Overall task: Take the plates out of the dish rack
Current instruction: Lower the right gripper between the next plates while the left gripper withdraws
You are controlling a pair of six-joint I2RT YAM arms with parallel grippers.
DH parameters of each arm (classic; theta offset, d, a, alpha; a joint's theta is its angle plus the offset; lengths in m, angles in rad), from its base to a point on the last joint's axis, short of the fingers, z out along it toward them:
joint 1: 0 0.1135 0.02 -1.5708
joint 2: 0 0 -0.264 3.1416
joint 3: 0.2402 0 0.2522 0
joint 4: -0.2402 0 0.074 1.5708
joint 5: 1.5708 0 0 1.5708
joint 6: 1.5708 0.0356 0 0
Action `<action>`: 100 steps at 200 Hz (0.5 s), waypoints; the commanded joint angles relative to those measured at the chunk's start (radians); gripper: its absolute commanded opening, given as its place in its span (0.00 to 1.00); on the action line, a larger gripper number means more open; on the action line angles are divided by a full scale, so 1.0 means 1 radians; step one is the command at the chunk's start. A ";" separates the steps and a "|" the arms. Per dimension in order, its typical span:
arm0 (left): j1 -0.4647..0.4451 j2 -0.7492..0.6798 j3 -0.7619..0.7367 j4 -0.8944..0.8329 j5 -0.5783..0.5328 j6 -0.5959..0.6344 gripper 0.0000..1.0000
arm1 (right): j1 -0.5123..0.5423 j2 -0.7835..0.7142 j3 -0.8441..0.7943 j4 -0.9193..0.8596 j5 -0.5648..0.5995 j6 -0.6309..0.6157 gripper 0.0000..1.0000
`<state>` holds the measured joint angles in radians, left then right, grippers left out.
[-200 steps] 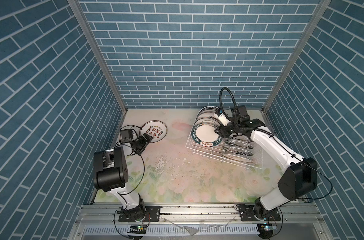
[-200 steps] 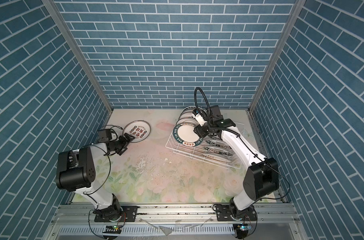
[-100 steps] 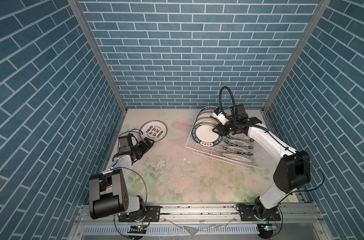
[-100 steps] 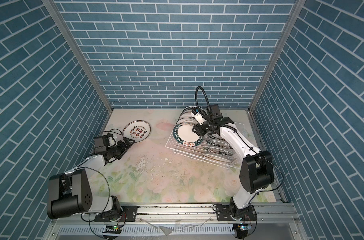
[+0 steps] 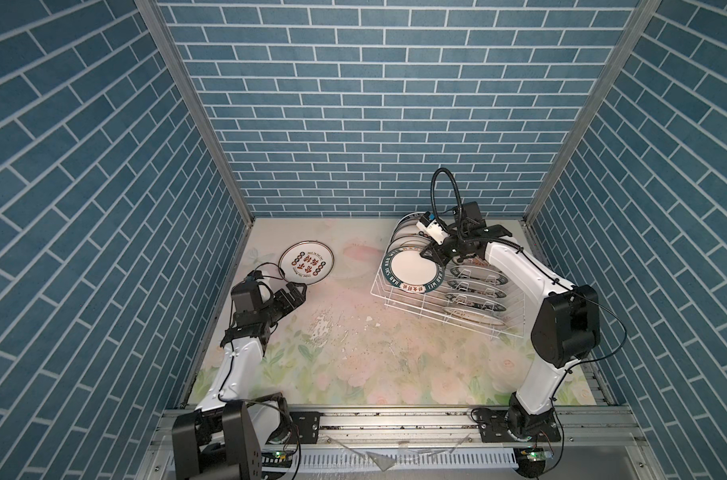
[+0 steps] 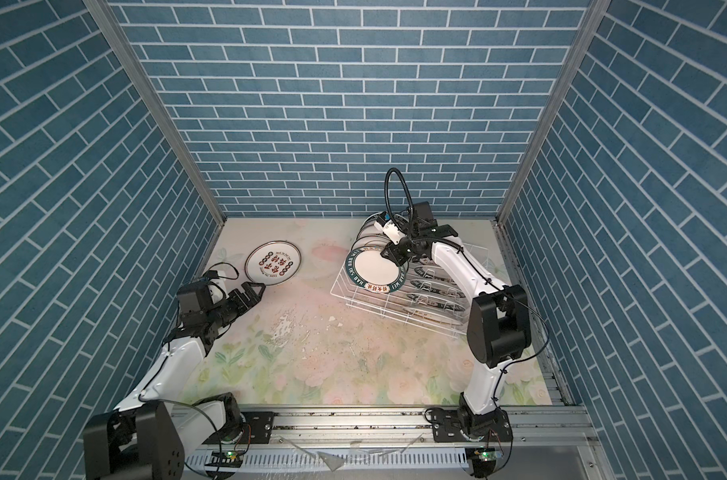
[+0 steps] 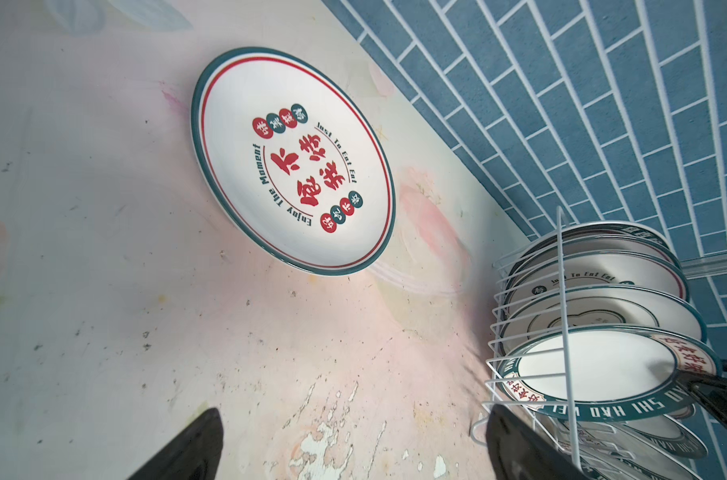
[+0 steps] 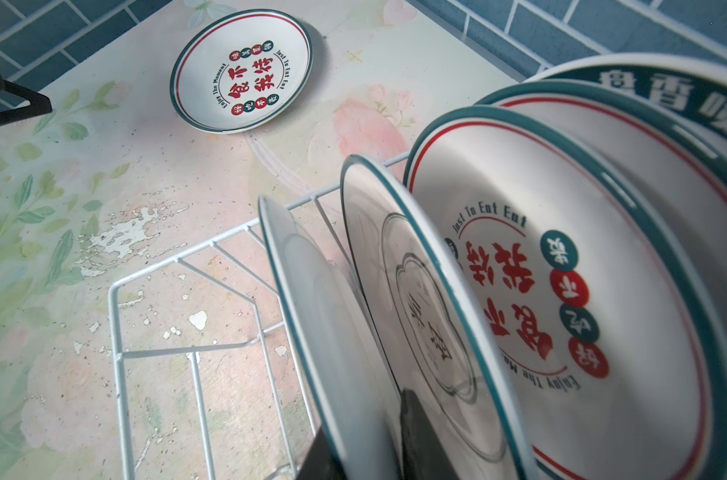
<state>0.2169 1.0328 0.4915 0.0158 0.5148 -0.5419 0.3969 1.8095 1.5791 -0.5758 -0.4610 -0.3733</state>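
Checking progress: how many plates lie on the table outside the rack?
1: the red-character plate lies at the back left of the table, apart from the dish rack; none seems hidden.

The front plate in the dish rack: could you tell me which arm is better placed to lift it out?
Right: the right gripper straddles the rim of the front plate in the dish rack; the left gripper hangs open by the unloaded plate, apart from the rack.

White rack (image 8: 118,355), green-rimmed white plates (image 5: 411,268)
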 commanded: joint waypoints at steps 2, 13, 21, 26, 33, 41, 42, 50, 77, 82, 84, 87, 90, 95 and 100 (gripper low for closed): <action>-0.010 -0.050 -0.028 0.012 -0.049 0.003 0.99 | 0.000 0.011 0.027 -0.048 -0.044 -0.075 0.18; -0.012 -0.063 -0.036 0.015 -0.070 -0.007 0.99 | -0.001 0.009 0.022 -0.049 -0.046 -0.084 0.17; -0.012 -0.068 -0.036 0.011 -0.082 -0.010 0.99 | -0.001 0.006 0.017 -0.049 -0.050 -0.091 0.14; -0.011 -0.071 -0.035 0.008 -0.085 -0.008 0.99 | 0.000 0.004 0.013 -0.045 -0.050 -0.095 0.12; -0.013 -0.070 -0.035 0.011 -0.079 -0.003 0.99 | -0.001 -0.003 0.000 -0.036 -0.052 -0.097 0.11; -0.014 -0.067 -0.035 0.019 -0.067 0.004 0.99 | 0.000 -0.010 -0.012 -0.029 -0.061 -0.102 0.11; -0.014 -0.067 -0.035 0.019 -0.066 0.006 0.99 | -0.001 -0.011 -0.014 -0.028 -0.063 -0.104 0.11; -0.017 -0.063 -0.034 0.016 -0.067 0.010 0.99 | -0.001 -0.015 -0.022 -0.030 -0.079 -0.112 0.10; -0.023 -0.057 -0.041 0.034 -0.083 0.008 0.99 | -0.001 -0.024 -0.045 -0.027 -0.112 -0.136 0.04; -0.024 -0.056 -0.043 0.039 -0.085 0.008 0.99 | -0.001 -0.029 -0.051 -0.025 -0.116 -0.141 0.03; -0.025 -0.056 -0.044 0.041 -0.087 0.009 0.99 | -0.001 -0.031 -0.053 -0.024 -0.116 -0.141 0.02; -0.025 -0.056 -0.043 0.042 -0.089 0.009 0.99 | 0.000 -0.034 -0.056 -0.022 -0.116 -0.143 0.01; -0.025 -0.056 -0.043 0.044 -0.092 0.009 0.99 | 0.000 -0.037 -0.059 -0.019 -0.115 -0.144 0.00; -0.026 -0.057 -0.044 0.044 -0.095 0.012 0.99 | 0.000 -0.045 -0.065 -0.019 -0.118 -0.150 0.00; -0.028 -0.057 -0.044 0.045 -0.098 0.014 0.99 | 0.000 -0.054 -0.074 -0.016 -0.121 -0.156 0.00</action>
<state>0.1982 0.9752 0.4610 0.0353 0.4408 -0.5449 0.3874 1.8011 1.5589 -0.5541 -0.4774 -0.5671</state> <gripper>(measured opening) 0.994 0.139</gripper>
